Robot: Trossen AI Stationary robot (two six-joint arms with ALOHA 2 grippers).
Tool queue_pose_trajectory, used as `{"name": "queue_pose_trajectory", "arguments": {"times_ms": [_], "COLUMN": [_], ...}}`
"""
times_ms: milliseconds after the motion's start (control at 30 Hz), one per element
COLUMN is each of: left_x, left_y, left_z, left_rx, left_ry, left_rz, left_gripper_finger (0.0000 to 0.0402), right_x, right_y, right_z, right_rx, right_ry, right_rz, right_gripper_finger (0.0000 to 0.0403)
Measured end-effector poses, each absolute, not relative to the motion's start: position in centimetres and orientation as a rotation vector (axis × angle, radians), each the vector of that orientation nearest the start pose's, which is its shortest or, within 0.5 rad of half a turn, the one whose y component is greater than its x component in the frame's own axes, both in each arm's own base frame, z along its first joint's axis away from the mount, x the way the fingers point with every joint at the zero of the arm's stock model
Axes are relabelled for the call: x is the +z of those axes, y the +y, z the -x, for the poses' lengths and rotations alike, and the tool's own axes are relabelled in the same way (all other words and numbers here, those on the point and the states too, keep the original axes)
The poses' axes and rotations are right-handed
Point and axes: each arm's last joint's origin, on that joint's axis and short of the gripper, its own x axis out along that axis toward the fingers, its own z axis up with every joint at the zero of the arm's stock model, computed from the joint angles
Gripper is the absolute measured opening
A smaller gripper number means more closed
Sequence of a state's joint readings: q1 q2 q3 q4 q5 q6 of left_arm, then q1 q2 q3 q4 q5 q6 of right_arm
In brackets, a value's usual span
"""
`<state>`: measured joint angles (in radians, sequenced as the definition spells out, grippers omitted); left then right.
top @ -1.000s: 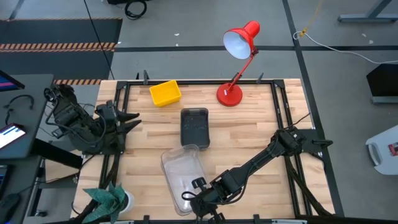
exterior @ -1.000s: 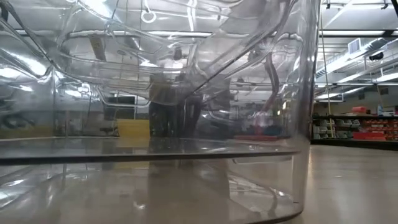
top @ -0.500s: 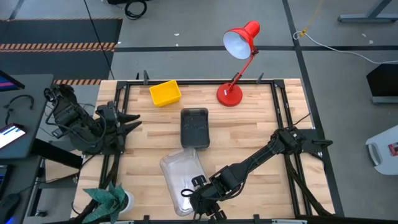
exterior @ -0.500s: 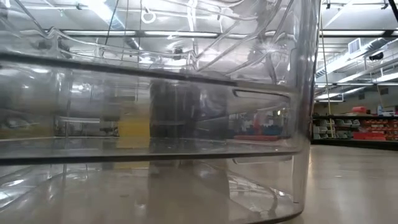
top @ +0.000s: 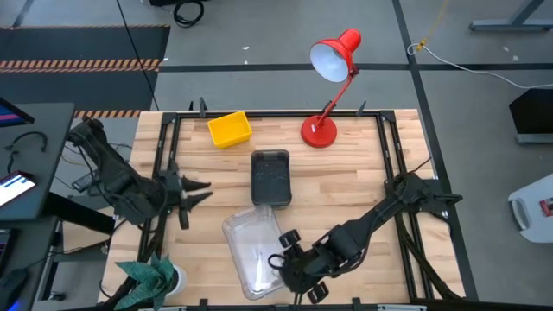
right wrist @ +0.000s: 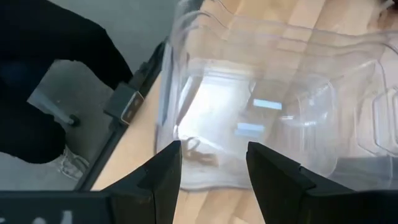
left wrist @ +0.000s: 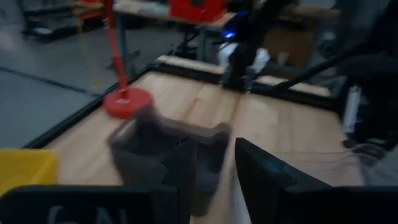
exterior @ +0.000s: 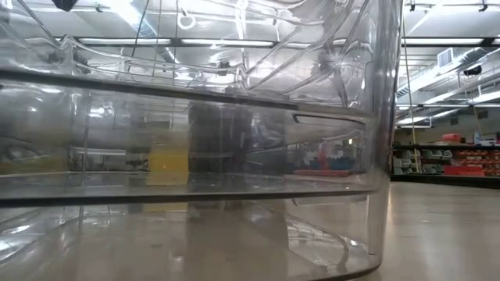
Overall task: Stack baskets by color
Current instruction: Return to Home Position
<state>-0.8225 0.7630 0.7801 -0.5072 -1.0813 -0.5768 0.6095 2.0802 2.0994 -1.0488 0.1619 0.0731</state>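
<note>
Since a second ago: the right gripper (right wrist: 212, 148) has backed off the clear baskets (top: 253, 250) toward the table's right. The left gripper (top: 195, 191) has swung out from the left edge over the boards.

- Right gripper: well above the table at the near edge, just beside the clear baskets' right side. Fingers stand wide apart and hold nothing.
- Left gripper: near the left frame rail, pointing across the table (top: 346, 181). There is a moderate gap between the fingers and nothing in it.
- Clear baskets: near-centre of the table, long side slightly askew. In the low view their nested walls fill nearly the whole picture.
- Smoky-grey baskets (top: 270, 177): mid-table, just beyond the clear ones.
- Yellow baskets (top: 229, 130): far left part of the table, well apart from the others. Seen from above as one squarish shape.
- Red lamp (top: 318, 131): its base sits at the far edge, right of the yellow baskets.
</note>
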Motion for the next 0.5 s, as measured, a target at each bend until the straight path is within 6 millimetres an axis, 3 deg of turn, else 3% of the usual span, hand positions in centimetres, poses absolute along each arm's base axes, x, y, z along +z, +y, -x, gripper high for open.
{"name": "queue_pose_trajectory", "arguments": {"times_ms": [267,500], "left_x": [28.5,24.3], "left_y": [-10.2,-9.1], "left_z": [-13.3,-14.0], "left_rx": [0.133,-0.023], "left_ry": [0.025,-0.122], "left_rz": [0.161,0.191], "left_gripper_finger": [0.0116,0.0116], "right_x": [30.1,29.4], "right_y": [22.8,19.8], "right_z": [-34.7,-30.6], "right_rx": [0.374,0.391], "right_ry": [0.887,0.701], "right_rz": [0.278,0.182], "right_gripper_finger": [0.0183,0.0172]}}
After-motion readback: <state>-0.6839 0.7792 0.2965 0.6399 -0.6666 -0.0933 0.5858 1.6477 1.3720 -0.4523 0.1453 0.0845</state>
